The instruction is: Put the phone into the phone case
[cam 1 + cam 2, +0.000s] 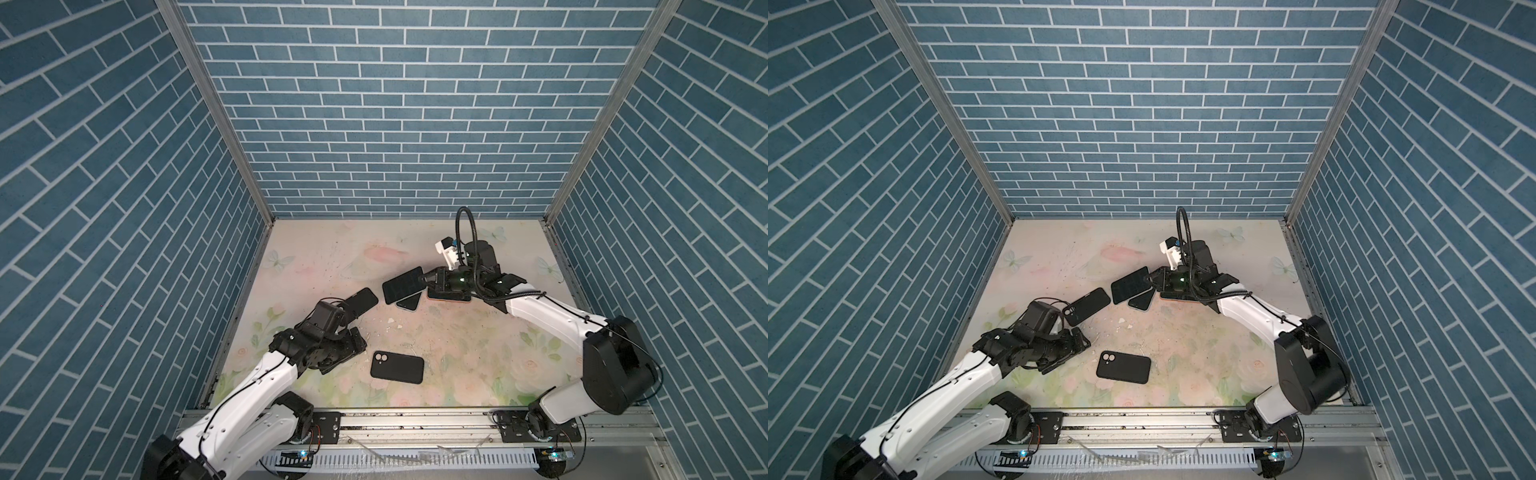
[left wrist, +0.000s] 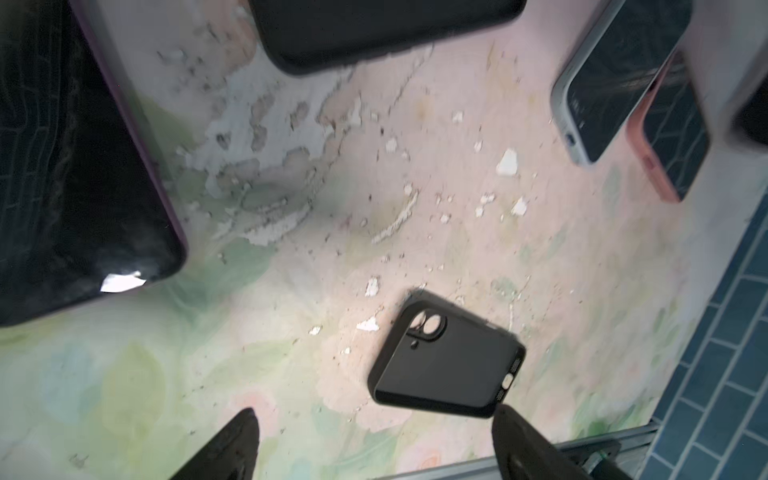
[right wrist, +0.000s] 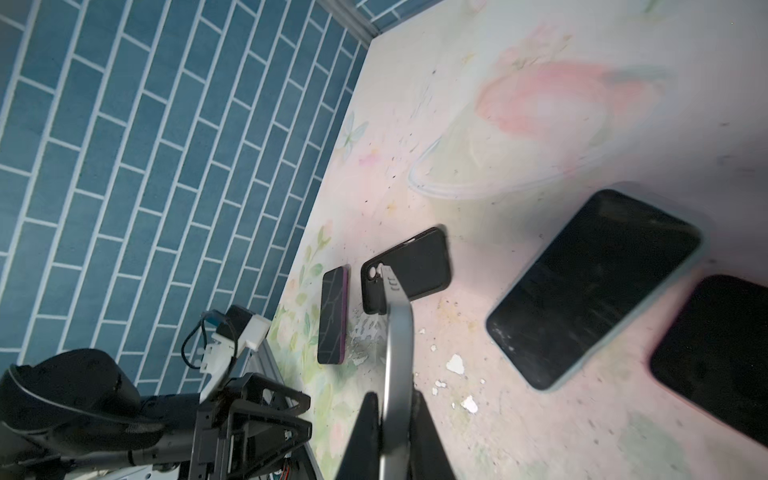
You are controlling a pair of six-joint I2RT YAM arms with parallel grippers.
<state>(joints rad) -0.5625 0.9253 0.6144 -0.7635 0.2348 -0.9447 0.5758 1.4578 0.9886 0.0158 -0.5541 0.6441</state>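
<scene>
My right pincer (image 1: pixel 424 281) is clamped on the edge of the phone (image 1: pixel 402 284), holding it off the bench (image 1: pixel 457 353) toward the back. Left pincer (image 2: pixel 374 415) gapes wide, gripping nothing, near the black phone case (image 1: pixel 397 368) lying back-up out front.

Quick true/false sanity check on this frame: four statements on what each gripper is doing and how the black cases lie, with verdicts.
1. The right gripper is shut on a phone. True.
2. The left gripper holds the front black case. False: its fingers stand open and empty, and the case lies on the table.
3. The front black case lies back up, camera cutout showing. True.
4. It is the only black case here. False: a second black case lies farther back, by the left arm's wrist.
</scene>
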